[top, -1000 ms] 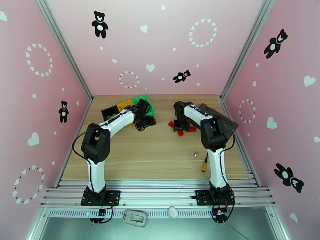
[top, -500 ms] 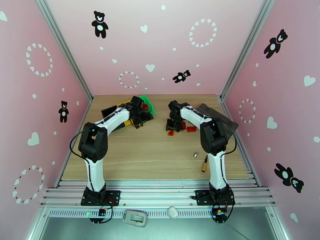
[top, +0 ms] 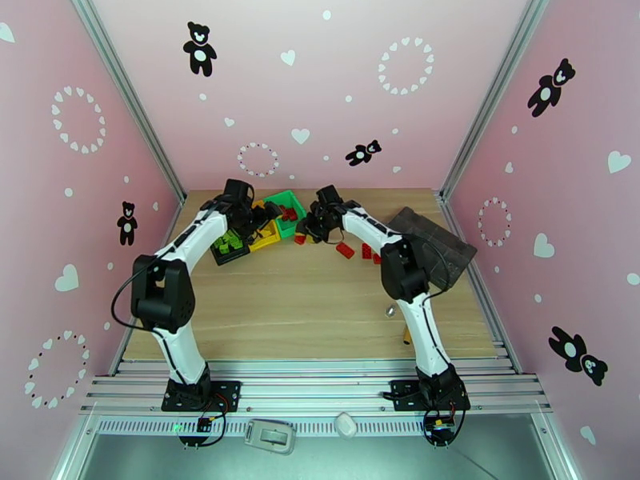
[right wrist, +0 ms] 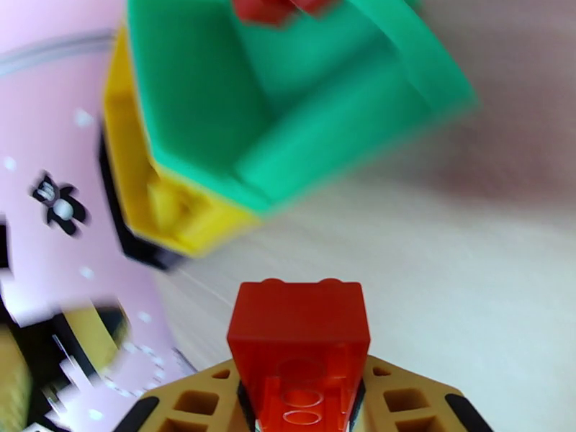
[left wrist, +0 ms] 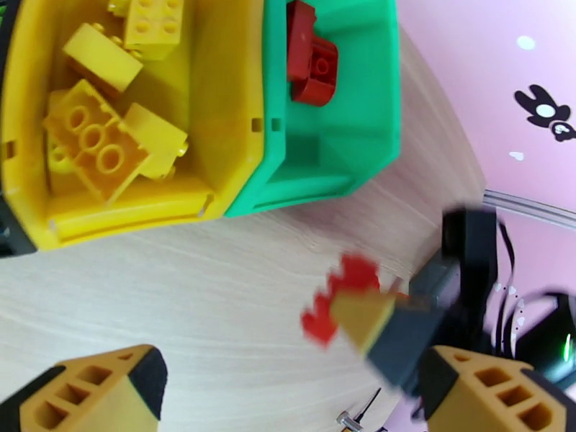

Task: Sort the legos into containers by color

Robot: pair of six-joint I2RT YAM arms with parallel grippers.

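Observation:
The three joined containers sit at the back left: a black one [top: 226,248] holding light green legos, a yellow one [left wrist: 216,102] holding several yellow legos [left wrist: 97,142], and a green one [left wrist: 345,138] holding red legos [left wrist: 309,52]. My left gripper [left wrist: 288,383] hangs open just above the yellow and green containers [top: 254,216], nothing between its fingers. Just right of the green container [top: 286,210], my right gripper [top: 308,226] is shut on a red lego [right wrist: 299,340]. In the right wrist view the green container [right wrist: 273,117] lies just ahead. More red legos [top: 356,250] lie on the table.
A flat dark grey tray [top: 436,242] lies at the right back edge. A small metal piece [top: 390,310] and a brass-tipped tool [top: 409,336] lie near the right arm's lower link. The pink walls close in at left, back and right.
Both arms have swung back and left toward the containers. My left gripper has opened wide over them. My right gripper has carried a red lego from the pile to beside the green container.

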